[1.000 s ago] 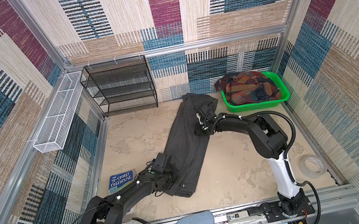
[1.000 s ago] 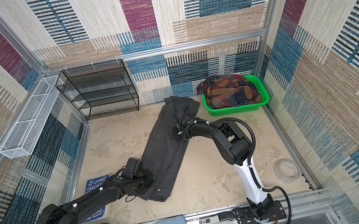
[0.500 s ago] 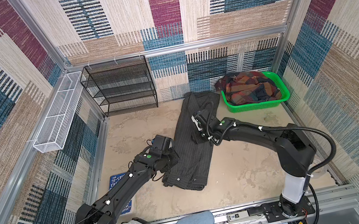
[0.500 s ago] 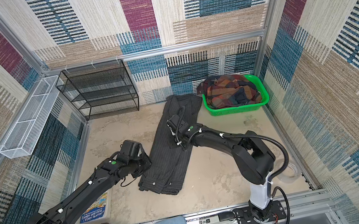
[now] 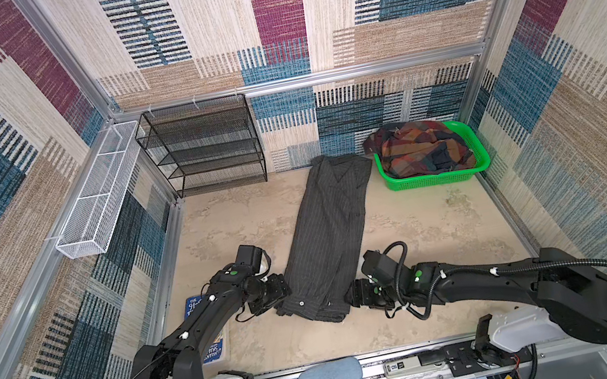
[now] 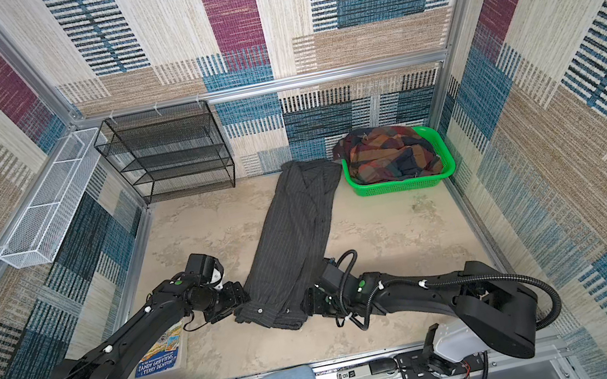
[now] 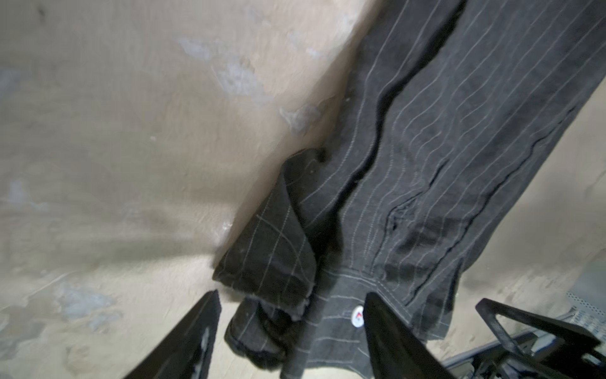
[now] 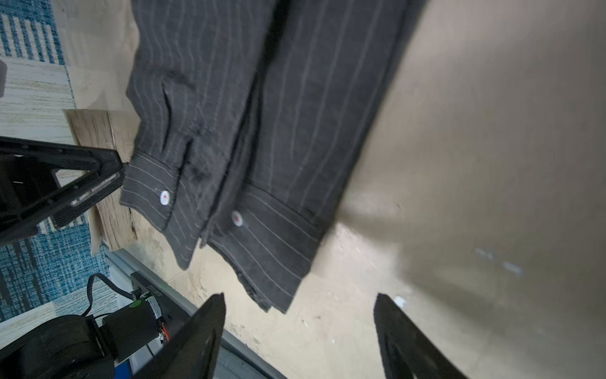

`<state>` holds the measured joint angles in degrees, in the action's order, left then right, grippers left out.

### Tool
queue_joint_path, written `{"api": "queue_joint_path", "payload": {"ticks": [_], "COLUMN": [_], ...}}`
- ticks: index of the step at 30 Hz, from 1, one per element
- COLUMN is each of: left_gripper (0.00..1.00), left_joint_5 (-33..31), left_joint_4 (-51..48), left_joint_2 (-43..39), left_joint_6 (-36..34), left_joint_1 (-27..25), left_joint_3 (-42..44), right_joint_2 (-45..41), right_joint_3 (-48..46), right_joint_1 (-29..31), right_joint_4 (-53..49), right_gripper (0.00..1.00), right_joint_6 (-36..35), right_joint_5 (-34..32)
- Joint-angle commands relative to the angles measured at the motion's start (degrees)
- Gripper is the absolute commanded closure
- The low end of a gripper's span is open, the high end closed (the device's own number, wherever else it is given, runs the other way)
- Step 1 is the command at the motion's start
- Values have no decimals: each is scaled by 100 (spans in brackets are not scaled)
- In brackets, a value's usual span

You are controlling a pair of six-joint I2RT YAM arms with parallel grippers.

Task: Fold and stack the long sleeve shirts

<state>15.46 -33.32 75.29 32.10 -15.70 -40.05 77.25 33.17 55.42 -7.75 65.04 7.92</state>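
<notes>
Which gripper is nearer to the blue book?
Left. The left gripper lies between the book and the grey shirt's cuffs; the right gripper is on the shirt's other side, farther away.

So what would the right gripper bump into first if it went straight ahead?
Probably the near cuff of the grey pinstriped shirt; the right gripper, jaws open, points right at it.

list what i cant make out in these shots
- Book: in both top views the left arm covers part of its cover; the title is incomplete.
- Plaid shirt: crumpled in the green basket; collar and sleeves are indistinguishable, lower layers hidden.
- Grey shirt: both wrist views cut off its collar end; the right wrist view is blurred.
</notes>
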Motion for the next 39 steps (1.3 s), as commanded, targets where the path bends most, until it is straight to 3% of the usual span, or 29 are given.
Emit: {"api": "queue_joint_path", "payload": {"ticks": [1, 5, 10, 17, 22, 27, 28, 32, 34, 35, 39], "left_gripper": [27, 28, 37, 42, 42, 46, 50, 86, 96, 100, 100], "left_joint_5": [334, 476, 829, 942, 836, 743, 760, 946, 985, 975, 1014], "left_joint_4": [740, 1165, 1475, 1732, 1714, 1522, 1524, 1580, 1616, 1619, 1617], "left_joint_2": [31, 6, -39, -257, -604, -1191, -1274, -1475, -1492, -1497, -1612], "left_joint_6": [-131, -19, 237, 540, 729, 911, 944, 1051, 1053, 1048, 1206], "left_joint_1": [92, 131, 126, -134, -309, -304, -311, -340, -363, -365, -394], "left_joint_3": [226, 408, 743, 1280, 1429, 1473, 1490, 1572, 1645, 1681, 1790], "right_joint_2": [-48, 334, 1110, 1715, 1847, 1247, 1138, 888, 871, 846, 662], "right_joint_3": [-431, -712, -891, -866, -853, -945, -959, -918, -941, -964, -1053], "right_joint_1": [83, 135, 271, 352, 355, 356, 347, 320, 320, 315, 320], "right_joint_4": [1472, 2573, 4027, 4933, 5119, 4239, 4111, 3705, 3693, 3686, 3515], "right_gripper": [24, 24, 24, 26, 57, 73, 75, 78, 80, 80, 82], "right_joint_6": [1036, 1379, 1845, 1952, 1902, 1675, 1620, 1406, 1390, 1397, 1433], "right_joint_5": [64, 280, 378, 266, 211, -71, -96, -17, 25, 17, -14]}}
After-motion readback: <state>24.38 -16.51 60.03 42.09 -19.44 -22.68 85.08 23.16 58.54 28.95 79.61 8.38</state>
